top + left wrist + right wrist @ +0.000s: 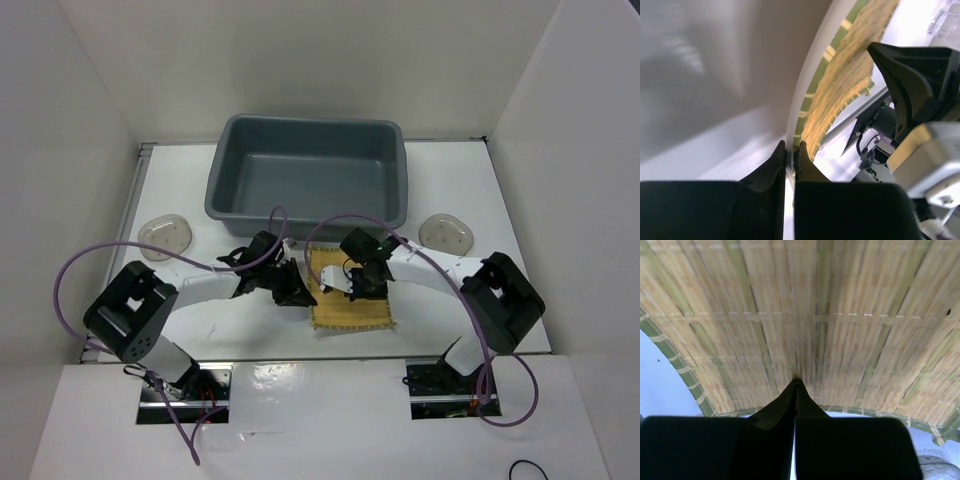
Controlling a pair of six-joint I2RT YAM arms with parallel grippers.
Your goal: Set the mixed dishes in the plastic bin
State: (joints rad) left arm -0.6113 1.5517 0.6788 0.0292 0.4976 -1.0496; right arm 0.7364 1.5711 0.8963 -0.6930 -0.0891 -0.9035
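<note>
The bin [300, 180] stands at the middle of the table's [480, 200] far edge, nothing showing inside it. The mat [350, 310] lies flat near the middle of the near edge, just short of the bin's front wall. The left gripper [297, 292] is low at the mat's left edge. In its wrist view the fingers [765, 175] are clenched to a hairline slit and the mat's [850, 85] border meets their tips, but I cannot tell whether the weave is nipped between them. The right gripper [362, 285] sits over the mat's right half. Its fingers [775, 412] are clenched with no gap, tips down at the weave [805, 315] just inside the mat's border, grasping nothing that shows. One clear dish [165, 236] rests by the left edge and another dish [445, 233] by the right edge, both outside the bin and well apart from the mat.
</note>
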